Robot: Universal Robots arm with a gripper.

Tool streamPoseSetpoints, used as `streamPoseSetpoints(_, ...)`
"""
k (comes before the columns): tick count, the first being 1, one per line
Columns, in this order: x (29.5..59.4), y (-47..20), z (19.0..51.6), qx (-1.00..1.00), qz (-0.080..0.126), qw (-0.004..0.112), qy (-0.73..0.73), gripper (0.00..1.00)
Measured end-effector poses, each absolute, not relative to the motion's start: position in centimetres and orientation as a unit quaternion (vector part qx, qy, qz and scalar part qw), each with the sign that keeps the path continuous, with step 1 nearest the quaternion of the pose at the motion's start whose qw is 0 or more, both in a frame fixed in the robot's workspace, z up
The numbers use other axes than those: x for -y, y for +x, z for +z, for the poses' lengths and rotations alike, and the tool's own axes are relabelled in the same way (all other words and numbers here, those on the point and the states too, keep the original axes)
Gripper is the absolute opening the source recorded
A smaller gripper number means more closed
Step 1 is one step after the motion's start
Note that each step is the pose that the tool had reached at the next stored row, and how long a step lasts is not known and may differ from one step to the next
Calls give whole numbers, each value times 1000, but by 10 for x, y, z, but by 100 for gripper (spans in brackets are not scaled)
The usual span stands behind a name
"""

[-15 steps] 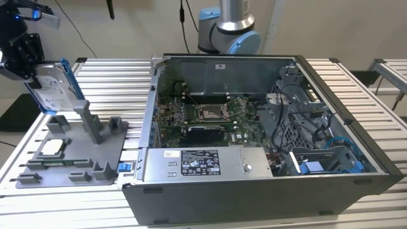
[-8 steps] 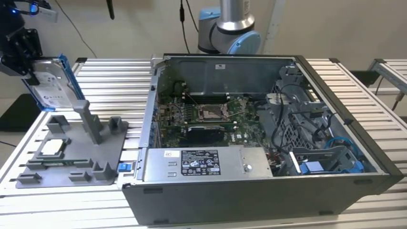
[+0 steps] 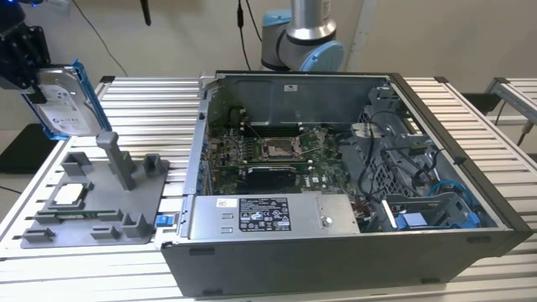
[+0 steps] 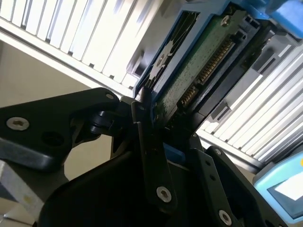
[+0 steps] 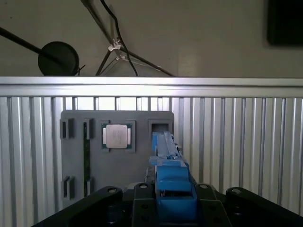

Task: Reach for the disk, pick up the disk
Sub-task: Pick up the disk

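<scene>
The slatted table [image 3: 151,100] lies below the pincer. The open computer case [image 3: 336,264] stands well apart from it, toward the exterior view's right. The grey fixture [image 3: 147,201] sits beneath the pincer, near but not touching.

We locate the disk [image 3: 65,110] between the jaws of the gripper [image 3: 35,85], hanging on edge clear of the fixture. Its long axis runs straight out from the pincer, down toward the fixture. In the first wrist view its blue edge [image 5: 166,156] extends directly ahead of the gripper [image 5: 173,201].

The pincer is closed down to the disk's thickness. In the second wrist view one finger [image 4: 144,118] lies against the disk [image 4: 199,71]. The opposite contact is partly hidden, so we judge the clamp two-sided only from the free-hanging disk.

The small square chip [image 5: 117,136] rests in a fixture pocket, beside the disk's line.
</scene>
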State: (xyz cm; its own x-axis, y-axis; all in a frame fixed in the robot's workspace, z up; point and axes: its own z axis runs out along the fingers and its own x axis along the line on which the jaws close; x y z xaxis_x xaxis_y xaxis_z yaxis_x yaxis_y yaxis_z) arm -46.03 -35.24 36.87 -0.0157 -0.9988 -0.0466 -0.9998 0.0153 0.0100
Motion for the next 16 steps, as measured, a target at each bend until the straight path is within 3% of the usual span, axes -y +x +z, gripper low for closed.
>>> streamPoseSetpoints(16, 352, -460, 403, -712, 20, 13, -702, 0)
